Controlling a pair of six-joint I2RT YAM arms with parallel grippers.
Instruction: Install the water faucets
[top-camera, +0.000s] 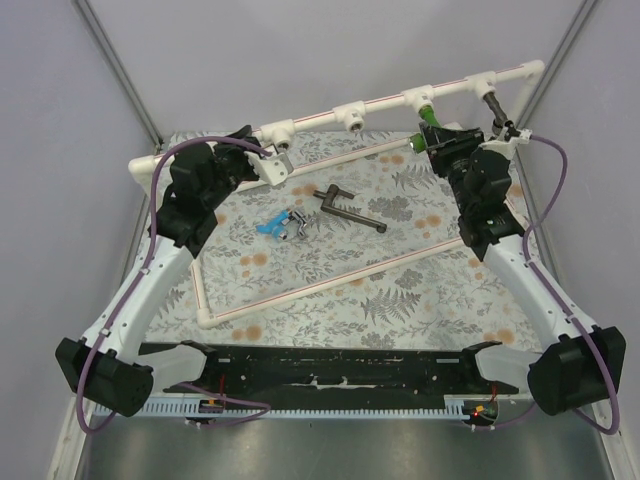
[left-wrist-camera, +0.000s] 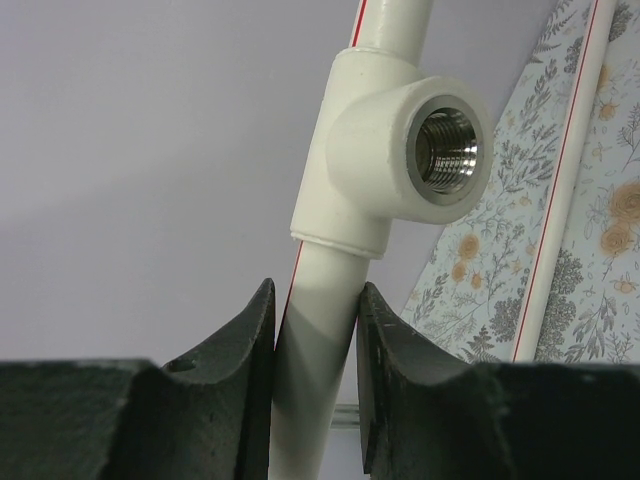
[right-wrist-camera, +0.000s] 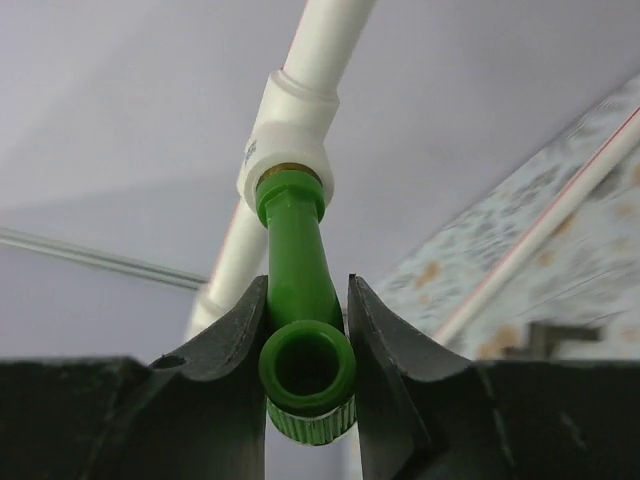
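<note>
The bright green faucet sits in a white tee fitting on the raised back pipe. My right gripper is shut on it, and the right wrist view shows the green faucet pinched between the jaws of the right gripper. My left gripper is shut on the white pipe just below an empty threaded tee fitting. The light blue faucet, the silver faucet and the dark grey lever faucet lie loose on the floral mat.
The white pipe frame rests on the floral mat, its back rail raised with several tee fittings. A dark tap-like piece hangs from the far right fitting. Grey walls stand close on both sides.
</note>
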